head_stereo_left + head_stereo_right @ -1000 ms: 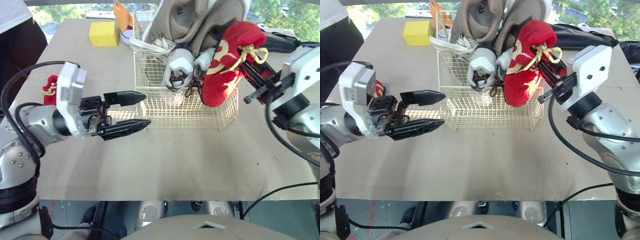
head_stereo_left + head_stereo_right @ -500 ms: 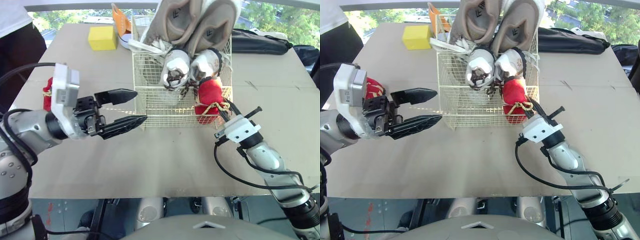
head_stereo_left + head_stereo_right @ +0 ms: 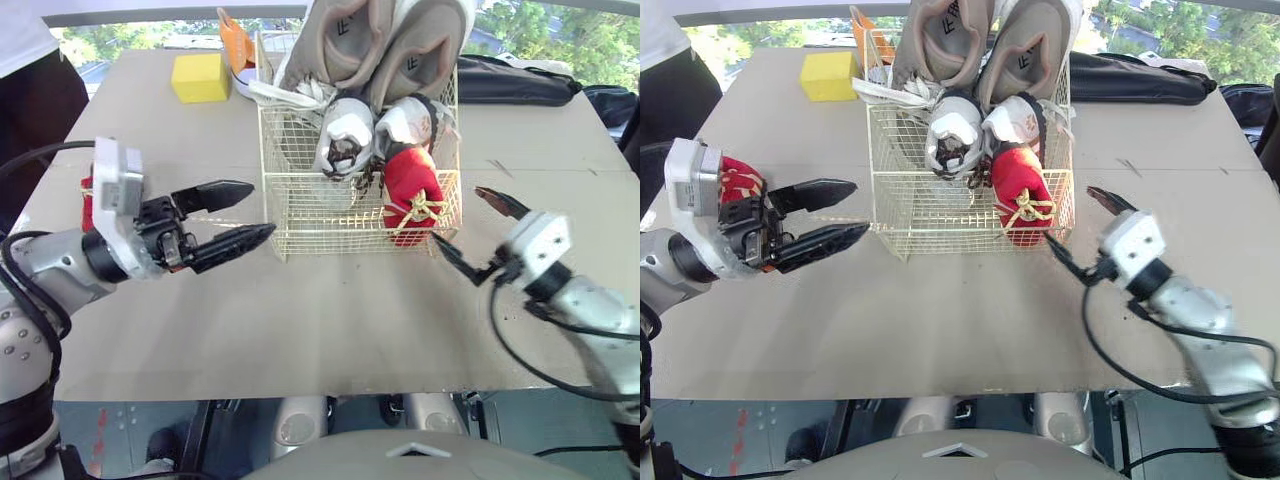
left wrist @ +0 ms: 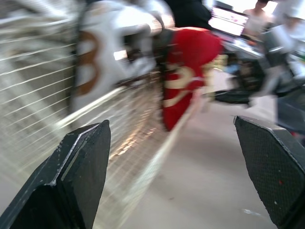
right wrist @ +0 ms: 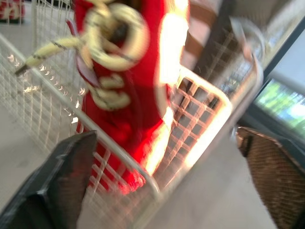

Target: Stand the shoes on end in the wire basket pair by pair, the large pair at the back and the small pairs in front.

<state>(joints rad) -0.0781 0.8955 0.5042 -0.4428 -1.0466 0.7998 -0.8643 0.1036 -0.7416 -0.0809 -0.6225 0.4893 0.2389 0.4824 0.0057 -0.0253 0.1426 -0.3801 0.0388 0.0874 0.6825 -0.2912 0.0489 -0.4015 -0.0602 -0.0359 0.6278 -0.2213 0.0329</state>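
**Seating the red pair: condition and recommended procedure**

At the left, the left pincer [image 3: 258, 208] hovered over the surface [image 3: 320, 320] with its fingers apart and nothing between them, pointing at the wire basket [image 3: 330, 215]. A loose red shoe [image 3: 740, 176] lay on the surface just behind that arm's wrist.

In the basket, the large tan pair [image 3: 380, 40] stood at the back and a small white pair [image 3: 345, 130] stood in front of it. A second red shoe [image 3: 410, 195] stood on end in the front right corner, with the front left space apparently vacant.

At the right, the right pincer [image 3: 458, 216] was spread wide just outside that corner, touching neither shoe nor wire.

The step in hand was judged to be clearing the right arm and fetching the loose shoe. Recommended practice:

1. Withdraw the right pincer straight outward, clear of the yellow lace.
2. Grip the loose shoe around its heel.
3. Lower it vertically beside its mate without tipping it.
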